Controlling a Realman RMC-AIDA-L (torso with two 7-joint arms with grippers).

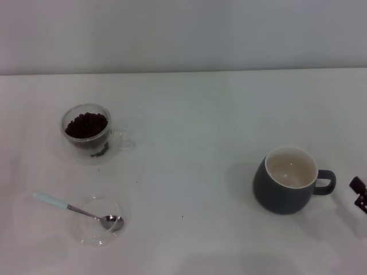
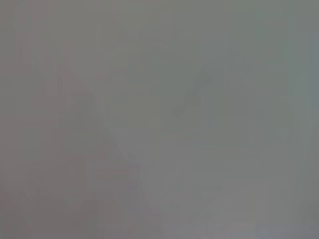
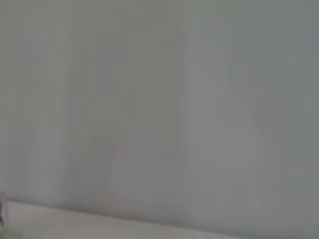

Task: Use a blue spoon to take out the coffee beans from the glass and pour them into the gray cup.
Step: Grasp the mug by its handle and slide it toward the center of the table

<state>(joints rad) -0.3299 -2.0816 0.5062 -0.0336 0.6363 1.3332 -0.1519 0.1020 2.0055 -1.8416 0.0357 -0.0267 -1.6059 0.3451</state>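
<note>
Four things sit on my white table, none of them in my grasp.

Glass: far on my left side, upright, with its clear handle toward the middle of the table. Coffee beans heap inside it, dark and reaching close to the rim.

Blue spoon: nearer to me than the glass, also on my left. Its metal bowl rests inside a shallow clear dish, and the pale handle slopes out over the dish's rim, up and away to the left, its tip hanging off the dish. Spoon bowl looks bare of beans.

Gray cup: on my right side, well apart from both the glass and the dish. It stands upright with the loop handle pointing right. Cream inside, and I make out no beans in it.

Right gripper: only a small dark piece shows at the right edge of the head view, just beside the cup's handle but not touching it. I cannot tell whether its fingers are spread or closed.

Left gripper: out of sight in the head view.

Both wrist views give only a blank pale surface; nothing to place there.
</note>
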